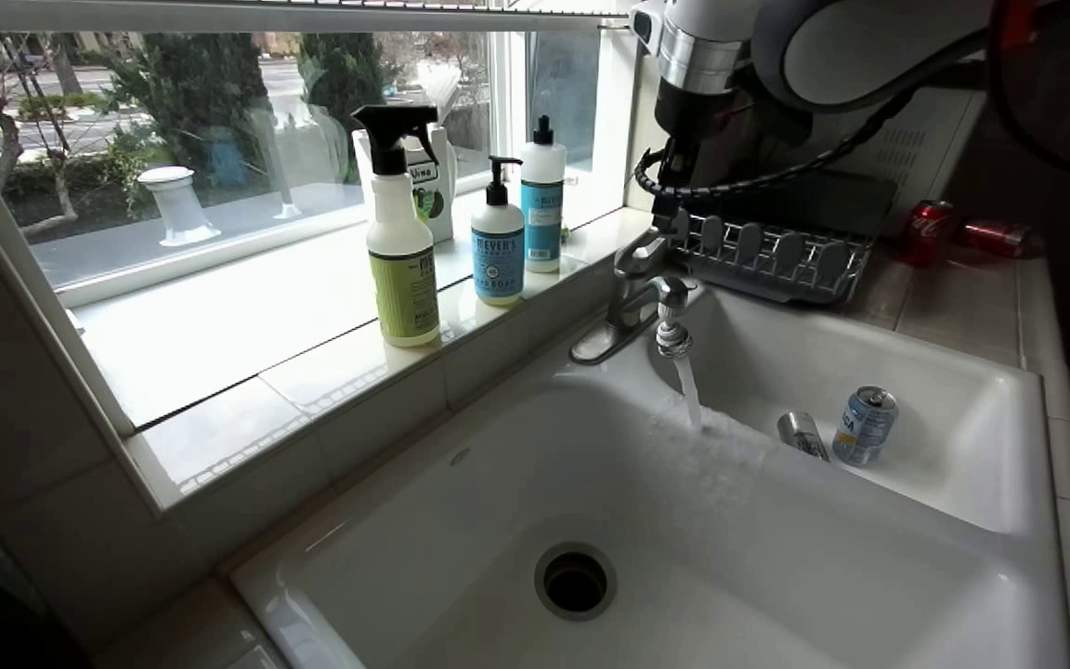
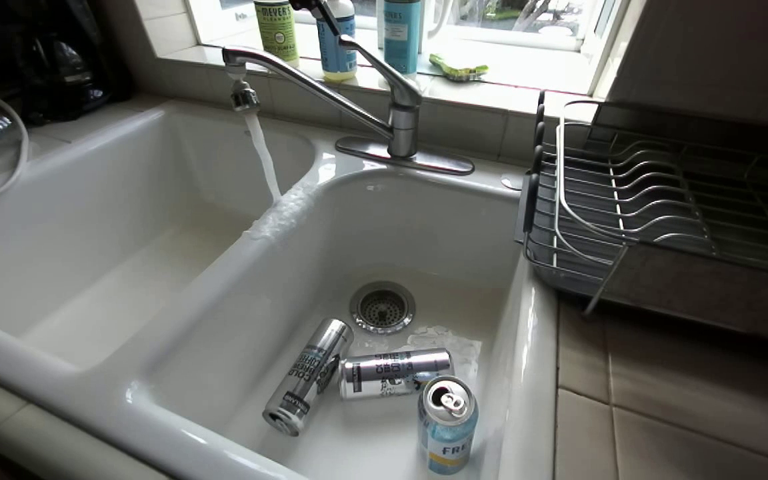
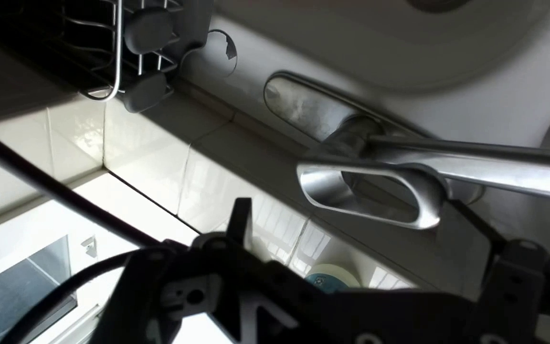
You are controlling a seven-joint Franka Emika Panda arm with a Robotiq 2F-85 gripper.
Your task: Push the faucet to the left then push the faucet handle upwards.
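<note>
The chrome faucet (image 2: 403, 130) stands at the back of the double sink (image 2: 117, 363). Its spout (image 2: 311, 83) points over the divider, and water (image 2: 263, 157) runs onto the divider's top; the stream also shows in an exterior view (image 1: 689, 395). The looped faucet handle (image 2: 379, 70) is raised and slants up. In the wrist view the handle (image 3: 428, 198) lies between the spread fingers of my gripper (image 3: 351, 210), close to the right fingertip; contact is unclear. In an exterior view my gripper (image 1: 670, 209) is just above the handle.
Soap bottles (image 1: 498, 251) and a spray bottle (image 1: 405, 269) stand on the windowsill beside the faucet. A dish rack (image 2: 631, 220) stands by the smaller basin. Several cans (image 2: 447, 427) are in that basin. Red cans (image 1: 925, 232) are on the counter.
</note>
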